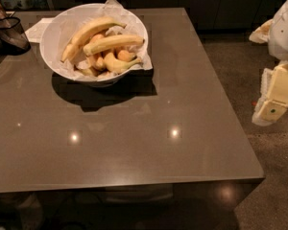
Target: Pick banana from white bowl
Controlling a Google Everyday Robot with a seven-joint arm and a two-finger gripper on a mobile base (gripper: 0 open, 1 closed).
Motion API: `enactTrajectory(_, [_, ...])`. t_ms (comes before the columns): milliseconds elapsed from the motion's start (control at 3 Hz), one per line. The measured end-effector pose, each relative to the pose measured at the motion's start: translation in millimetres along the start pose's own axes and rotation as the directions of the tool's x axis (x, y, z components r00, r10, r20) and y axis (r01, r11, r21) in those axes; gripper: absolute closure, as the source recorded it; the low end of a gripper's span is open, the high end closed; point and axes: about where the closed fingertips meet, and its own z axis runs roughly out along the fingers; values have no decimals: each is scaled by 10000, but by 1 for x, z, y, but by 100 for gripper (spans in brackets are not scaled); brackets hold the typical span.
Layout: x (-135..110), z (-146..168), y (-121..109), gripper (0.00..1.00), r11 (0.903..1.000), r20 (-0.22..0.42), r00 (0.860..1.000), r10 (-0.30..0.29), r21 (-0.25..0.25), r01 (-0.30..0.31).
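Note:
The white bowl (55,35) stands at the back left of the brown table (134,128), lined with crumpled white paper. It holds several yellow bananas. A long one (91,28) lies on top at the left, and another (113,43) lies across the middle. Smaller ones (116,63) lie beneath. My gripper (273,99) shows as cream and white arm parts at the right edge of the camera view, beyond the table's right side and well away from the bowl. It holds nothing that I can see.
A dark mesh basket (9,32) stands at the table's far left corner, with a white napkin (37,30) beside the bowl. The table's right edge (230,109) drops to a speckled floor (240,66). Dark cabinets stand behind.

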Motion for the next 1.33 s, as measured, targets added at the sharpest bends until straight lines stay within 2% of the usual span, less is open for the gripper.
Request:
enactTrajectory(333, [-6,-3,-3,0,9999,113,9999,-100,125,98])
enactTrajectory(667, [-29,-7,-17,0,9979,194,9977,-648,49,647])
enactTrajectory(1000, [-67,-2,-34,0,9872,202,9872,-1583,-176,1586])
enactTrajectory(1333, [-102,-2,-44,0,9692,171,9691,-2462,66,2462])
